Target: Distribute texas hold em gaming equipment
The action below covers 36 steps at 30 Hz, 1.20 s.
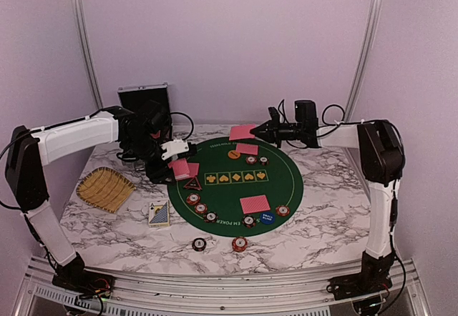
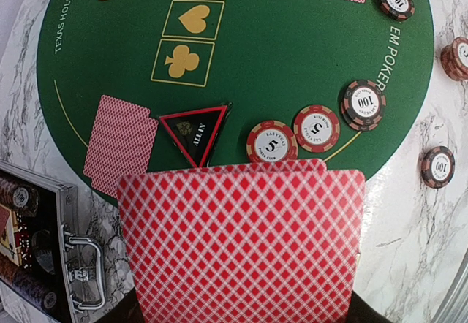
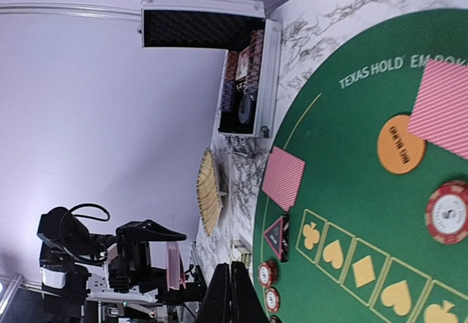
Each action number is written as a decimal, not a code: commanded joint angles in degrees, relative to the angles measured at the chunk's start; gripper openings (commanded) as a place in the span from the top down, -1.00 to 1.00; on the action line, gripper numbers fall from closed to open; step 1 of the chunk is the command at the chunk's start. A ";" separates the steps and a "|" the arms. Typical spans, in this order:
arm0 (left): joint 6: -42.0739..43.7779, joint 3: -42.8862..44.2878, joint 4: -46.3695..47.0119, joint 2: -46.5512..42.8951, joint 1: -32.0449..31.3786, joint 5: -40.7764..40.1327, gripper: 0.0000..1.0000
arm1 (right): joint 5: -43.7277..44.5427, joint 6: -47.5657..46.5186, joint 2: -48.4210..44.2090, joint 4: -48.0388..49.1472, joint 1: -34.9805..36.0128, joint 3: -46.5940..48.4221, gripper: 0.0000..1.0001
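My left gripper [image 1: 177, 160] hovers over the left edge of the green mat [image 1: 236, 187], holding a small stack of red-backed playing cards [image 2: 241, 242] that hides its fingers. Below it lie a single card [image 2: 121, 144], the dark triangular marker [image 2: 196, 129] and several poker chips [image 2: 272, 142]. My right gripper [image 3: 232, 294] is shut on a red-backed card, above the mat's far edge beside another card [image 1: 242, 131]. More cards [image 1: 255, 204], an orange disc [image 3: 401, 144], a blue disc [image 1: 267, 217] and chips [image 1: 283, 211] lie on the mat.
The open silver case [image 1: 145, 105] stands at the back left, behind the left arm. A yellow straw tray [image 1: 105, 189] lies on the left of the marble table. A card box [image 1: 159, 214] and two chips [image 1: 199, 244] [image 1: 240, 244] lie off the mat near the front.
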 commanded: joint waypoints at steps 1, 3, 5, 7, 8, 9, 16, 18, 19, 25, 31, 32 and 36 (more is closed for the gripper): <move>0.32 -0.48 -0.20 -1.73 0.14 0.39 1.00 | 3.98 -8.53 4.67 -12.22 -2.63 7.40 1.00; 0.17 -0.57 -0.21 -1.76 0.15 0.43 1.00 | 5.34 -9.62 6.58 -13.76 -3.42 9.65 1.00; 0.20 -0.60 -0.23 -1.83 0.14 0.44 1.00 | 6.81 -11.24 8.59 -16.65 -3.79 12.39 1.00; 0.24 -0.65 -0.23 -1.83 0.19 0.37 1.00 | 9.19 -14.18 10.91 -21.61 -3.91 16.24 1.00; 0.28 -0.66 -0.23 -1.84 0.15 0.33 1.00 | 10.02 -15.16 12.09 -23.07 -3.89 17.94 1.00; 0.27 -0.66 -0.27 -1.90 0.14 0.32 1.00 | 10.51 -15.60 13.13 -23.70 -3.92 19.10 1.00; 0.35 -0.80 -0.32 -2.07 0.15 0.58 1.00 | 12.91 -15.95 18.96 -25.68 -4.06 25.52 1.00; 0.36 -0.91 -0.32 -2.11 0.19 0.66 1.00 | 13.20 -15.52 20.11 -25.90 -4.13 26.68 1.00; 0.42 -0.98 -0.32 -2.22 0.15 0.59 1.00 | 13.23 -15.41 20.66 -25.95 -4.13 27.21 1.00; 0.54 -1.16 -0.39 -2.19 0.15 0.83 1.00 | 13.79 -15.38 22.96 -26.96 -4.24 29.50 1.00; 0.57 -1.03 -0.48 -1.99 0.14 0.86 1.00 | 16.37 -18.41 22.96 -30.56 -4.23 30.90 0.94; 0.61 -0.99 -0.49 -1.95 0.14 0.97 1.00 | 16.77 -19.03 22.70 -31.13 -4.24 30.90 0.92; 0.54 -0.85 -0.58 -1.70 0.15 1.28 1.00 | 18.76 -21.79 21.64 -33.97 -4.24 31.39 0.71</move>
